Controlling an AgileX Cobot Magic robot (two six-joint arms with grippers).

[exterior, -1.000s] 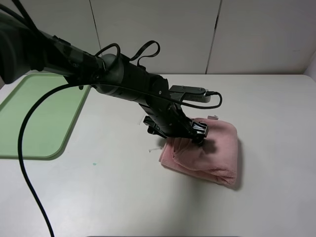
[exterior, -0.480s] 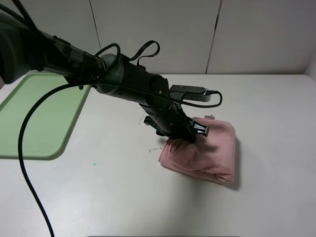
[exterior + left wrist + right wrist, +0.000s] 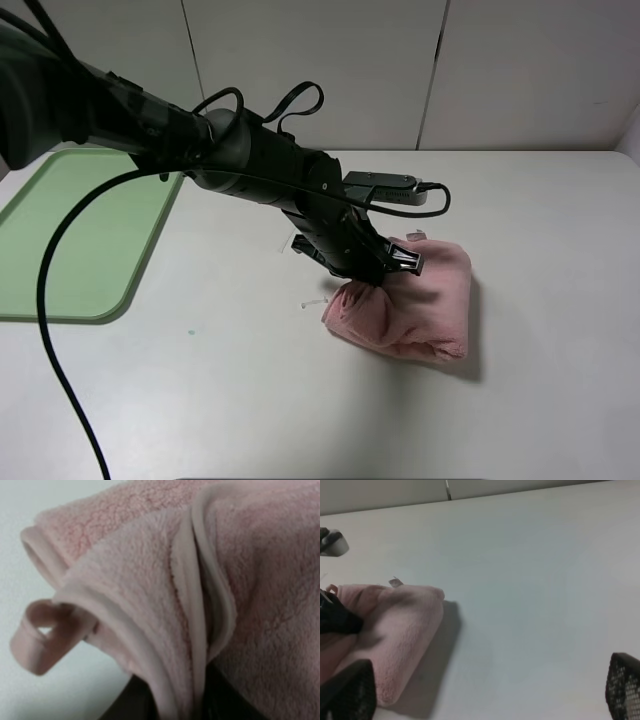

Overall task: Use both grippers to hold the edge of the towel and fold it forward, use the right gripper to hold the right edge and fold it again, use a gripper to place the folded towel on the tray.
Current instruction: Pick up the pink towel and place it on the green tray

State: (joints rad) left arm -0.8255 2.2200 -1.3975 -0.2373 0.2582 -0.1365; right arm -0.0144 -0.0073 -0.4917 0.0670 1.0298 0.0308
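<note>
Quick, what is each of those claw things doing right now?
Left gripper: closed on the pink towel.
Right gripper: open, holding nothing, away from the towel.

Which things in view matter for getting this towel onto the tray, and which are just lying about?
Part of the job:
- pink towel, folded, on the table
- green tray, at the far left
- left gripper, pinching the towel's left edge
- right gripper, fingers apart, holding nothing

Just lying about:
- small white scrap on the table beside the towel
- black cable hanging from the left arm
</note>
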